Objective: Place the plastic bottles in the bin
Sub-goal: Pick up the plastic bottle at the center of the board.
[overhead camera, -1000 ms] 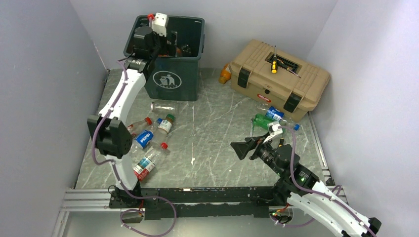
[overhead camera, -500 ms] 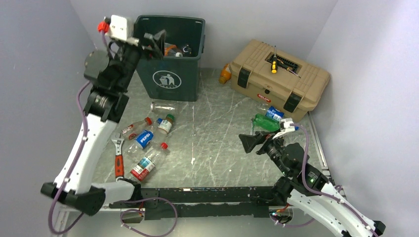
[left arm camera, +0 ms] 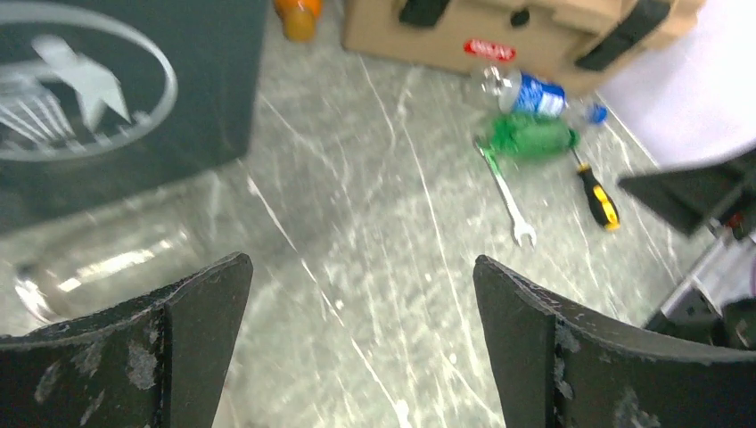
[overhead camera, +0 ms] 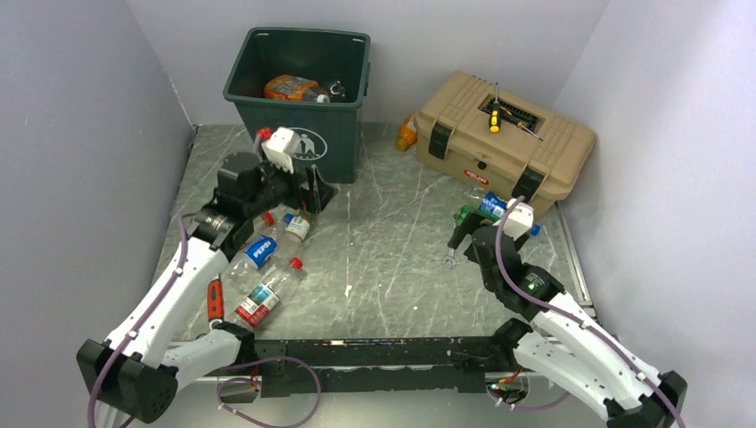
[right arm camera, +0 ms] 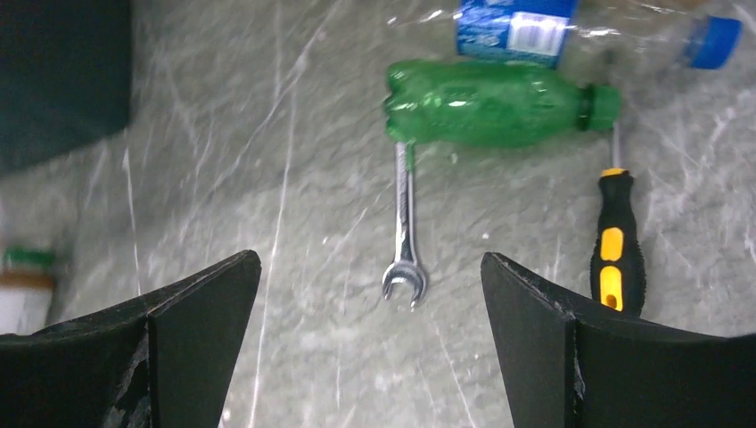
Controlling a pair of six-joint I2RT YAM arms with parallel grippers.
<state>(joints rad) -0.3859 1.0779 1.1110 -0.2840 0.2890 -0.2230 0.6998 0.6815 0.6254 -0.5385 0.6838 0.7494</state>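
**Hovering over loose bottles with 2 empty grippers**

The bin [overhead camera: 334, 156] already holds an orange bottle [overhead camera: 292, 86]. The left gripper [left arm camera: 361, 343] hangs well up just in front of the bin, its jaws spread wide with nothing between them. A clear bottle [left arm camera: 98, 267] lies on its side at the foot of the bin's front wall, close to the left finger. At least 3 more bottles lie a little further out from the bin's front left corner, among them a Pepsi bottle [overhead camera: 258, 251].

The right gripper [right arm camera: 370, 348] is well apart from the bin, off to its right, and is equally wide open and empty. It looks down on a green bottle [right arm camera: 490, 102] with a blue-label bottle [right arm camera: 535, 22] just beyond it. A wrench [right arm camera: 406, 232] meets the green bottle's base, and a screwdriver [right arm camera: 615, 250] lies near its cap.

These bottles look empty, so they are probably light, thin-walled and smooth. They would likely roll at a nudge and dent under a hard squeeze. The safest hold is probably across the middle of the body, on the label band where there is 1, with the jaws crossing the long axis. The green bottle is best taken mid-body, away from the wrench.
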